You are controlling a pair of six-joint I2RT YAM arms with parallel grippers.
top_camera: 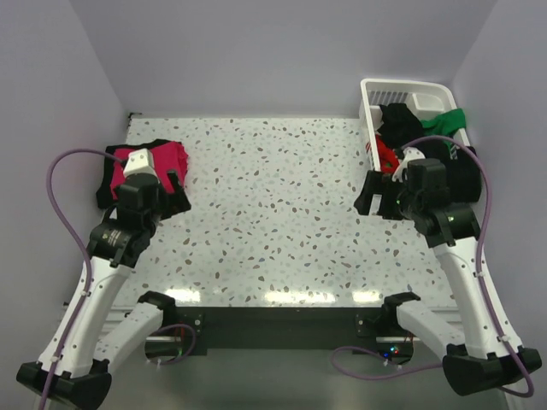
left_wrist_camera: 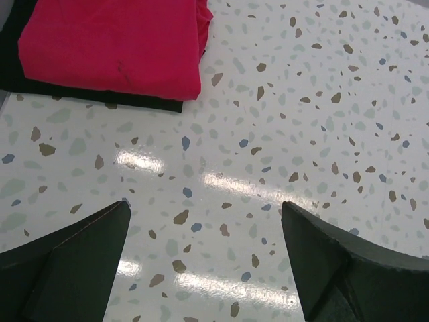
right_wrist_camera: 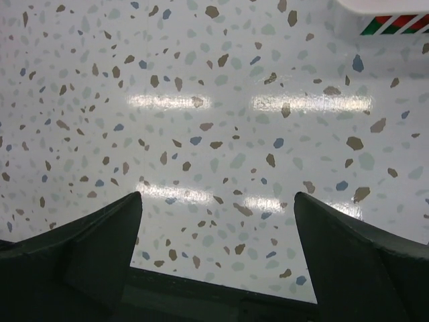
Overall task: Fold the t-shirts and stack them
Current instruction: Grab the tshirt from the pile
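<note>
Counting two done, far-left counter (top_camera: 282,222) corner: magenta t-shirt (left_wrist_camera: 114,47) folded atop black t-shirt (left_wrist_camera: 13,67). Left to fold: red t-shirt (top_camera: 386,156), green t-shirt (top_camera: 449,120) in basket (top_camera: 402,85), far-right corner. Left pincer (left_wrist_camera: 204,215), right pincer (right_wrist_camera: 218,201) apart, empty.

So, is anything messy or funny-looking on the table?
Only the white slatted plastic basket: its black cloth t-shirt, red t-shirt and green t-shirt lie jumbled, unfolded. The folded magenta-pink t-shirt sits neatly on a folded black t-shirt. Nothing looks spilled or broken.

The white, colour-speckled terrazzo-pattern bench (top_camera: 282,213) carries a folded black cloth t-shirt (left_wrist_camera: 7,67) at far left, beneath a folded magenta-pink cloth t-shirt (left_wrist_camera: 114,47), and a white slatted plastic basket (top_camera: 402,84) at far right.
</note>
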